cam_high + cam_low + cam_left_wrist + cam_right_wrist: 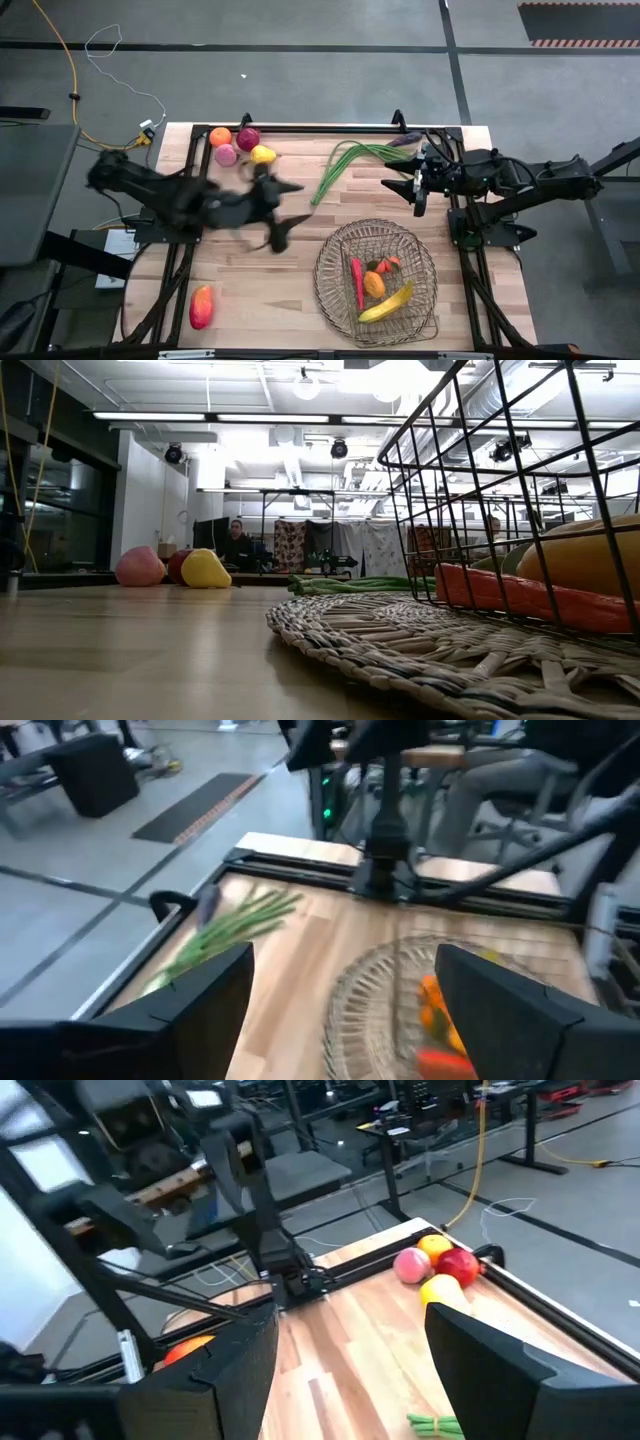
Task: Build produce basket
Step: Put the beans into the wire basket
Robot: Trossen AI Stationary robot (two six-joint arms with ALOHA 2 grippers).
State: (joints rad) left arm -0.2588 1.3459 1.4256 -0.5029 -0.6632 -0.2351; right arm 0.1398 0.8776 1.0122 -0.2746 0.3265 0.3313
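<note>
Basket [377,282] of brass wire mesh sits on the wooden table [250,290], toward the right arm's side, holding a red chilli [357,283], an orange [374,284] and a banana [387,304]. Long green beans [350,160] lie beyond it. At the far left corner an orange [220,137], dark red apple [248,138], pink peach [226,155] and yellow pear [262,154] cluster together; a mango [201,306] lies alone near the front edge. Left tool [280,210] hovers mid-table, fingers spread and empty. Right tool [417,189] hangs near the beans, fingers apart, gripping nothing
</note>
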